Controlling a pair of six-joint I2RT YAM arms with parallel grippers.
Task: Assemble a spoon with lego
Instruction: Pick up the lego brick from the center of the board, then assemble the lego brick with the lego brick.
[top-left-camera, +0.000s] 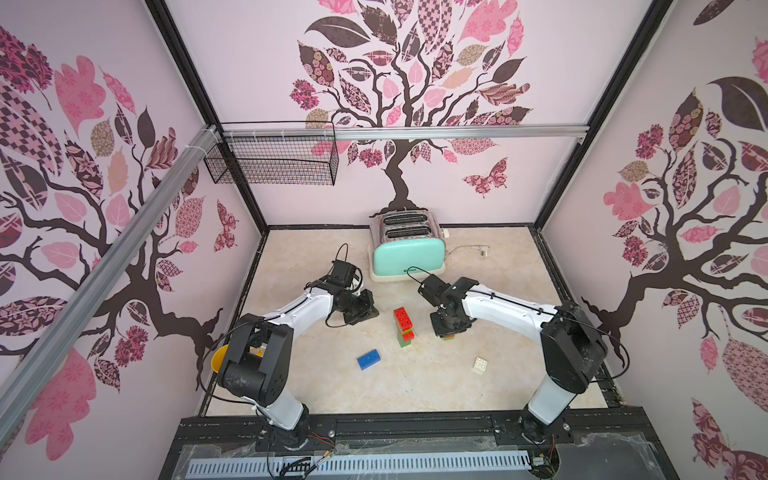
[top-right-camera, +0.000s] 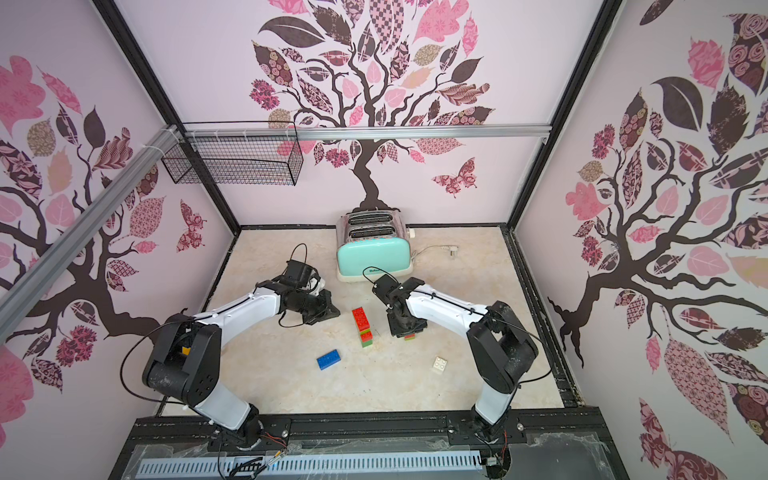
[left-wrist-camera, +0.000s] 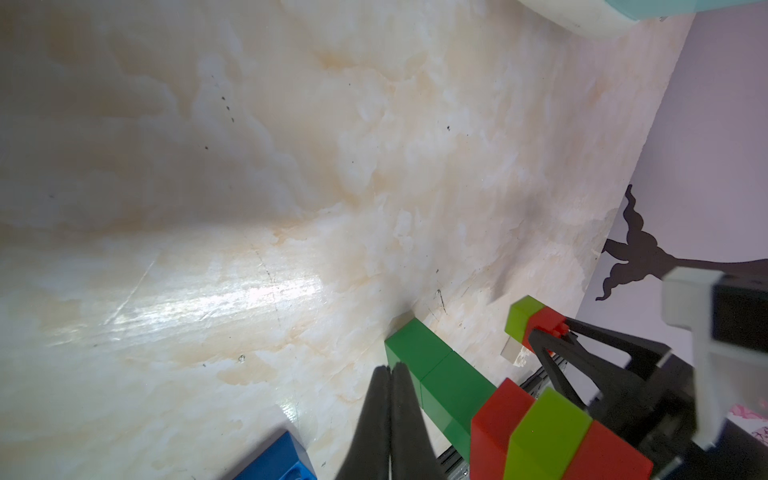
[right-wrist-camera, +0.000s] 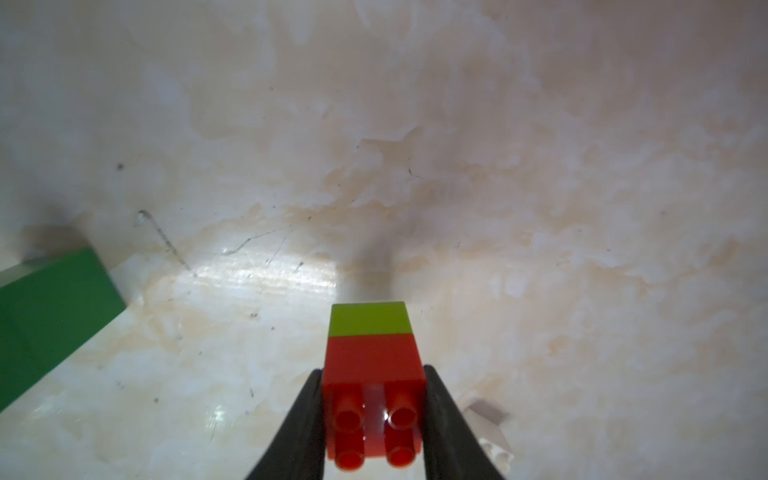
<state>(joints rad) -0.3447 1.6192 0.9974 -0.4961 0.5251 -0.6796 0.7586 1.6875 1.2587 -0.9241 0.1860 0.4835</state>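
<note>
Nearest the robot, a blue brick (top-left-camera: 368, 359) is lying at about seven o'clock on the desk (top-left-camera: 415, 386) and a white brick (top-left-camera: 480, 365) at about five o'clock, both loose and well apart from the build. At the centre, the half-made spoon (top-left-camera: 403, 326) is standing on end, dark green at the bottom with red, lime and red stacked above it. At three o'clock from it, the right tool (right-wrist-camera: 374, 415) is pinching a small red-and-lime stack (right-wrist-camera: 372, 365) by the red brick's sides, with the lime end pointing away from the wrist. At ten o'clock from the spoon, the left tool (left-wrist-camera: 390, 419) is hanging pressed together and gripping nothing, so it is steadying nothing. The risk, as I judge it, is that pressing the stack onto an unsupported upright spoon is likely to tip it over, or that the studs are meeting off-line and the joint is failing to seat. Farthest back, at twelve o'clock, a mint toaster (top-left-camera: 407, 253) is sitting clear of the work.
</note>
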